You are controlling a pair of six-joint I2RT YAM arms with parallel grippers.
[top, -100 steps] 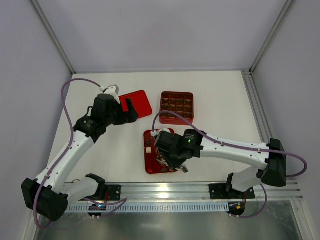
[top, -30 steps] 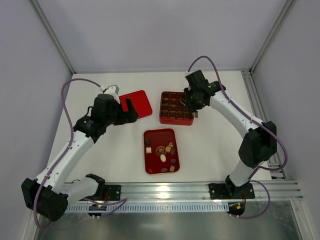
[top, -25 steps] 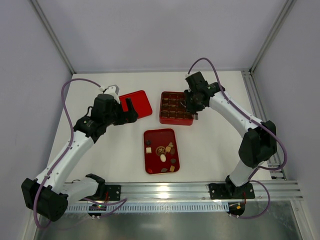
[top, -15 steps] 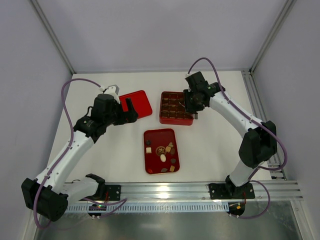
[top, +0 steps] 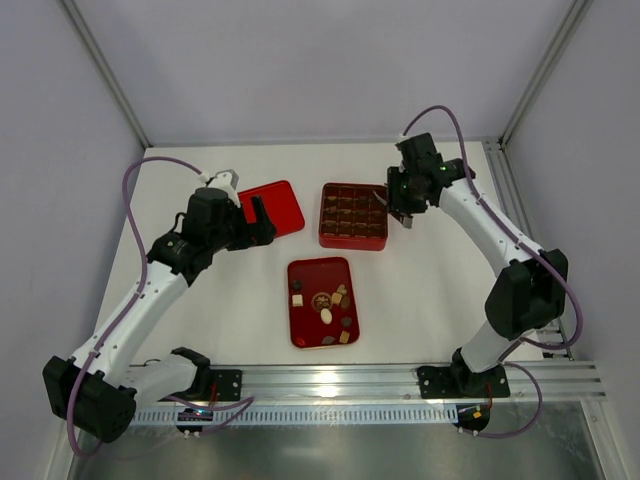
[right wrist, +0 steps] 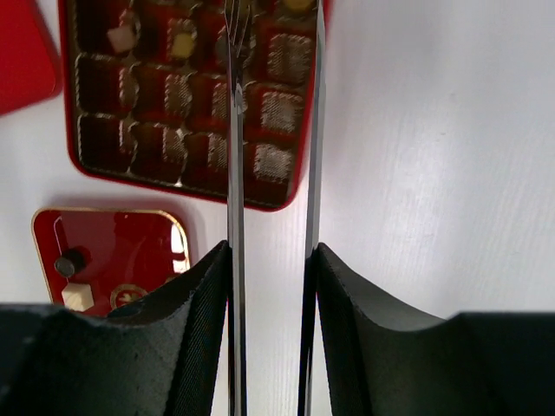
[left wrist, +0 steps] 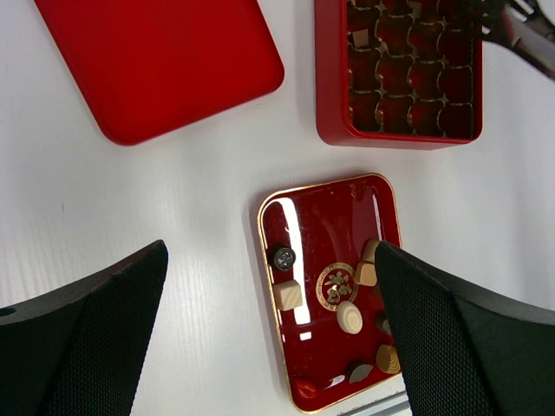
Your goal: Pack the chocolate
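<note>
Several small chocolates [top: 326,305], dark, tan and cream, lie on the flat red tray [top: 305,275]; they also show in the left wrist view [left wrist: 288,295]. The square red box [top: 353,238] with a brown grid holds a few pieces [right wrist: 121,36]. My right gripper [top: 402,203] is at the box's right edge, shut on thin metal tongs [right wrist: 234,130]. The tong tips reach over the box's far compartments; I cannot tell if they hold a piece. My left gripper [top: 252,222] is wide open and empty, high over the table left of the box [left wrist: 269,260].
A flat red lid [top: 272,208] lies left of the box, under my left gripper; it fills the upper left of the left wrist view [left wrist: 156,61]. White table surface lies to the right of the box and tray.
My right arm went from the tray to the box earlier. In the last half second it has shifted right and back, toward the box's right edge. The left arm has not moved.
</note>
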